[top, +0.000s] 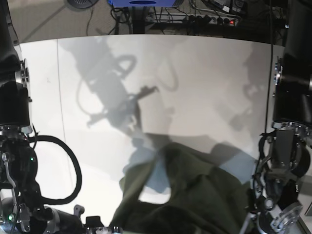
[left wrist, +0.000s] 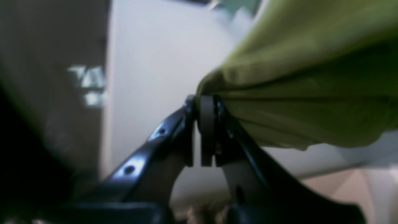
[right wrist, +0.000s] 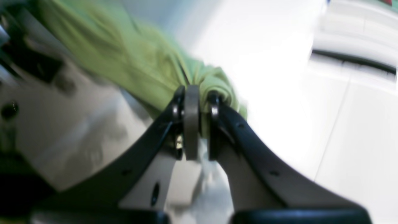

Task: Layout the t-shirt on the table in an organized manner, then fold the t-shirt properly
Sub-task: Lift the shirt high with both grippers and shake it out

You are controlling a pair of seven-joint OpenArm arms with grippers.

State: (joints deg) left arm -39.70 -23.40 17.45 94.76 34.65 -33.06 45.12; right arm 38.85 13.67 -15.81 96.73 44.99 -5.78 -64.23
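The olive-green t-shirt (top: pixel 200 195) hangs bunched at the near edge of the white table (top: pixel 195 83), casting a shadow on it. In the left wrist view my left gripper (left wrist: pixel 202 104) is shut on a gathered edge of the t-shirt (left wrist: pixel 298 77), which stretches off to the right above the table (left wrist: pixel 161 62). In the right wrist view my right gripper (right wrist: pixel 199 97) is shut on a rolled bunch of the t-shirt (right wrist: pixel 140 59), which trails up and left over the table (right wrist: pixel 273 77). Neither gripper's tips show in the base view.
My two arms stand at the base view's left and right edges, with a black cable loop (top: pixel 66 170) by the one on the left. Thin dark seam lines (top: pixel 58 97) cross the tabletop. Cables and a power strip (top: pixel 214 19) lie on the floor behind the table.
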